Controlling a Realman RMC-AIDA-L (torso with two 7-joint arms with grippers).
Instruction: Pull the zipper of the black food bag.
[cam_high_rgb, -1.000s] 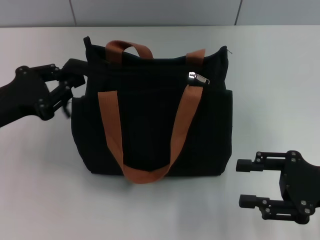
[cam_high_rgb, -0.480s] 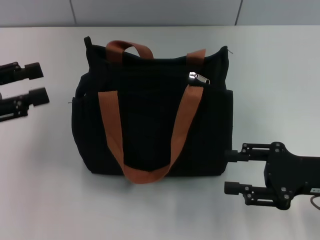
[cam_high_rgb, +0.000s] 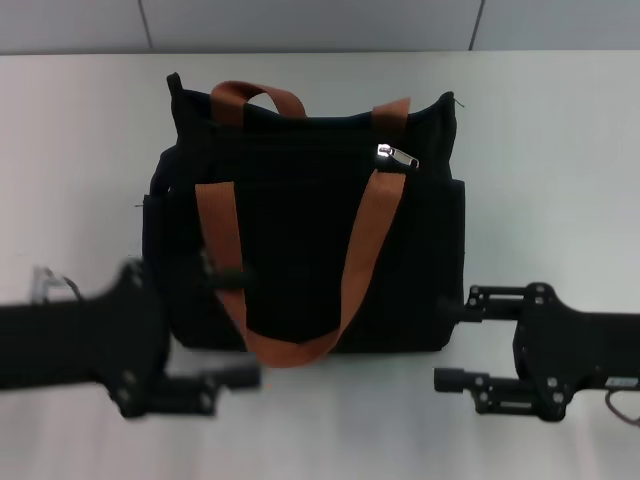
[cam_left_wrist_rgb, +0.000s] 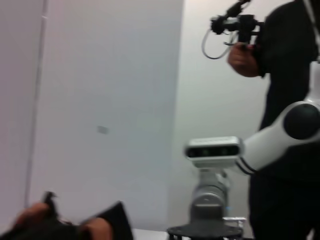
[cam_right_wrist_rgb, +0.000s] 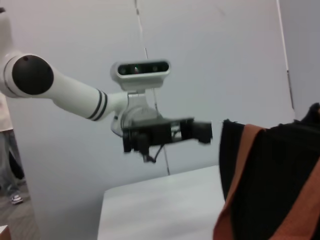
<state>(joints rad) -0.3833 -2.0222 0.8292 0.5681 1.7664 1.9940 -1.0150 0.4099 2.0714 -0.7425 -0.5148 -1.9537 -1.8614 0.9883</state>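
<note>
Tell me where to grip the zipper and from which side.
Grip the zipper by its free silver tab, probably from above with the right gripper, which is nearer. The tab lies flat against the bag below the top edge, its free end pointing right.

Even, soft light from above; one arm smeared by motion blur.

In the head view the table (cam_high_rgb: 560, 150) is evenly bright with no glare, and the black food bag (cam_high_rgb: 310, 220) casts only a faint soft shadow at its base. The left gripper (cam_high_rgb: 225, 325) is heavily blurred, its fingers (cam_high_rgb: 235, 377) smeared, while the right gripper (cam_high_rgb: 450, 342) is crisp and the zipper (cam_high_rgb: 397, 155) beyond its fingertips glints silver. The left wrist view is soft and hazy throughout, with the bag's edge an out-of-focus dark blob. The right wrist view is moderately sharp, with the left gripper slightly blurred.
</note>
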